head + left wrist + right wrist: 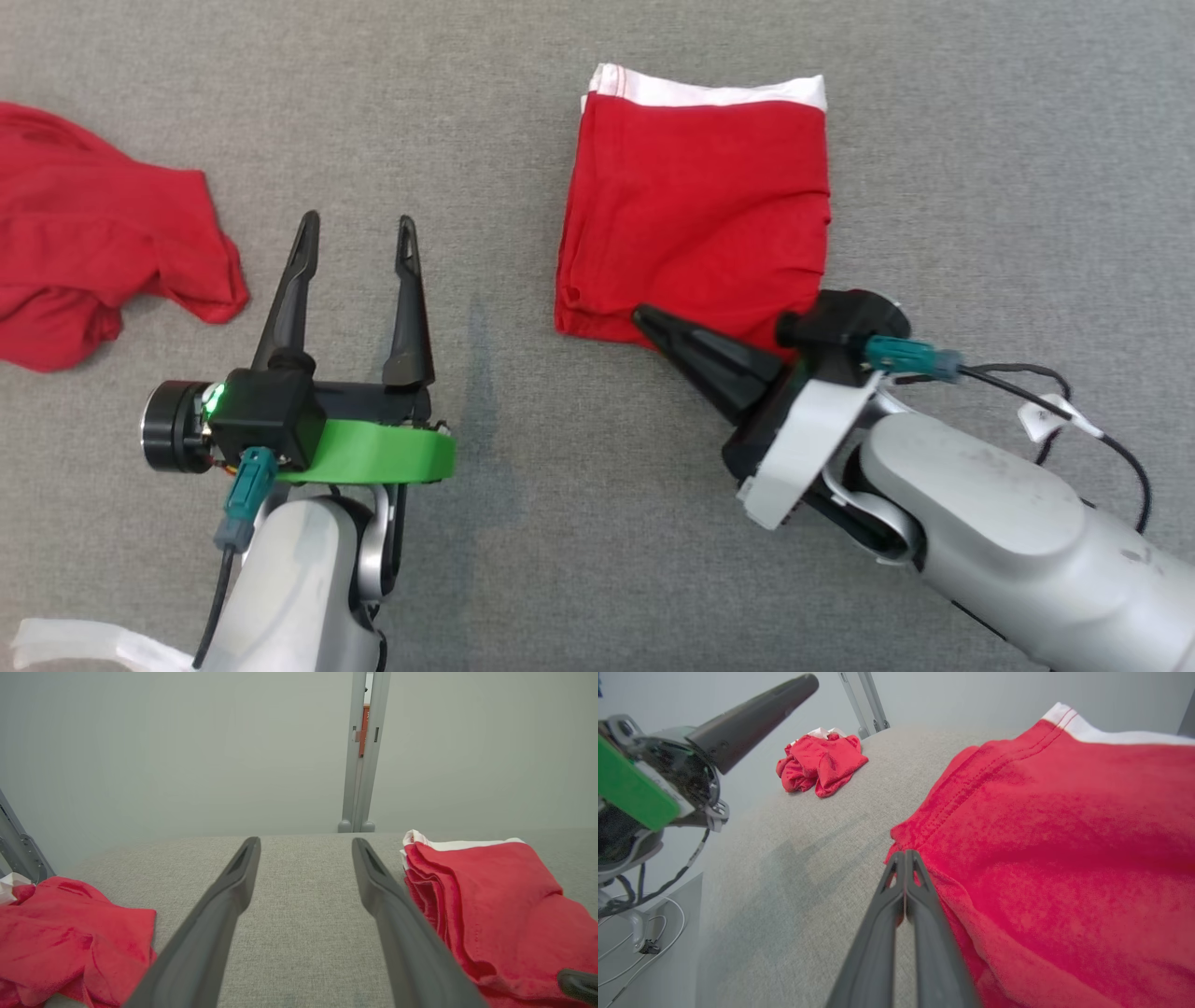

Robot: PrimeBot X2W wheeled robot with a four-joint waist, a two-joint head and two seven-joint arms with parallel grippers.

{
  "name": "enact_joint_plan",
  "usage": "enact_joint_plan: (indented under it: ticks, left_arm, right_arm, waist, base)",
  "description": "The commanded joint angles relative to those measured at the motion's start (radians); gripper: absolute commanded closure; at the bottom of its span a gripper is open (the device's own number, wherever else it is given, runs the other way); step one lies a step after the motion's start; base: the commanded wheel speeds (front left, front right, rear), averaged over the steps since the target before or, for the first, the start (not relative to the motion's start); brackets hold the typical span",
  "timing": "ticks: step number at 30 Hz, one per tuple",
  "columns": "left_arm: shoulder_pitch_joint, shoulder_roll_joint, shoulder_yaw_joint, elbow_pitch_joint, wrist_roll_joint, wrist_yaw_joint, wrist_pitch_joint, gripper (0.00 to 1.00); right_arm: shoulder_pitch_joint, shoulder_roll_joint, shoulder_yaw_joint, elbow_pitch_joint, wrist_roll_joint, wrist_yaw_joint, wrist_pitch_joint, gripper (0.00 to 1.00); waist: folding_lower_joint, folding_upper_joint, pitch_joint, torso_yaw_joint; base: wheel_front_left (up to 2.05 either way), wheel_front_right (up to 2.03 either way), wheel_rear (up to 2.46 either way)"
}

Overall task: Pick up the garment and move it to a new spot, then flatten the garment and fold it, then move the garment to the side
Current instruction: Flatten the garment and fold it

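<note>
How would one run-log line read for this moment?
garment: folded, on grey surface | left hand: open, empty | right hand: shut, at garment's near edge

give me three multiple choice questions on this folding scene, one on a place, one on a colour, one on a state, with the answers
1. Where does the crumpled red cloth garment lie?
A) on the robot's left of the folded red cloth garment
B) on top of it
C) on its right

2. What colour is the band along the folded garment's far edge?
A) blue
B) white
C) black

3. How does the right tool stand?
A) fingers wide apart
B) fingers around the crumpled garment
C) fingers shut together

Answers:
1 A: it sits at the head view's left edge, apart from the folded one on the grey fabric surface.
2 B: a white strip tops the red cloth.
3 C: the right wrist view shows both fingers pressed together at the folded garment's near edge.
</note>
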Motion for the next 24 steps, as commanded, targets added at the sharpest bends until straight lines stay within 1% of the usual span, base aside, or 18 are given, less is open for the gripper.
enact_joint_plan:
  ticks: [1,3,5,6,7,8,11,16,20,24]
  left_arm:
    - [0.015,0.008,0.008,0.003,0.005,0.004,-0.003,0.0]
    - [0.028,0.015,0.017,0.004,0.006,0.006,-0.003,0.0]
    - [0.036,0.021,0.024,0.005,0.008,0.008,-0.003,0.0]
    - [0.041,0.024,0.027,0.006,0.008,0.009,-0.003,0.0]
    - [0.044,0.027,0.031,0.007,0.007,0.009,-0.003,0.0]
    - [0.046,0.03,0.034,0.007,0.007,0.009,-0.003,0.0]
    - [0.052,0.037,0.039,0.009,0.005,0.011,-0.003,0.0]
    - [0.073,0.053,0.05,0.017,-0.003,0.014,-0.003,0.0]
    - [0.098,0.063,0.056,0.024,-0.008,0.018,-0.002,0.0]
    - [0.131,0.074,0.056,0.031,-0.01,0.02,0.004,0.0]
  right_arm:
    - [0.04,-0.013,-0.039,-0.03,-0.022,-0.001,-0.004,1.0]
    - [0.101,-0.019,-0.125,-0.086,-0.053,-0.001,-0.004,1.0]
    - [0.165,-0.016,-0.24,-0.121,-0.084,-0.001,-0.004,1.0]
    - [0.202,-0.013,-0.292,-0.133,-0.109,-0.001,-0.004,0.64]
    - [0.226,-0.001,-0.346,-0.148,-0.125,-0.001,-0.004,0.51]
    - [0.257,0.013,-0.407,-0.157,-0.148,-0.001,-0.004,0.0]
    - [0.344,0.048,-0.573,-0.178,-0.219,-0.001,-0.004,0.0]
    - [0.454,0.108,-0.816,-0.199,-0.327,-0.001,-0.004,0.0]
    - [0.521,0.141,-0.933,-0.206,-0.392,-0.001,-0.002,0.0]
    - [0.576,0.171,-0.984,-0.224,-0.434,-0.001,0.021,0.0]
  waist:
    - [0.0,0.0,-0.019,-0.02]
    - [0.0,0.0,-0.03,-0.034]
    - [0.0,0.0,-0.039,-0.045]
    - [0.0,0.0,-0.045,-0.05]
    - [0.0,0.0,-0.049,-0.055]
    - [0.0,0.0,-0.054,-0.06]
    - [0.0,0.0,-0.069,-0.073]
    - [0.0,0.0,-0.103,-0.091]
    - [0.0,0.0,-0.139,-0.102]
    - [0.0,0.0,-0.179,-0.112]
  base:
    - [0.0,0.0,0.0]
    - [0.0,0.0,0.0]
    - [0.0,0.0,0.0]
    - [0.0,0.0,0.0]
    - [0.0,0.0,0.0]
    - [0.0,0.0,0.0]
    - [0.0,0.0,0.0]
    - [0.0,0.0,0.0]
    - [0.0,0.0,0.0]
    - [0.0,0.0,0.0]
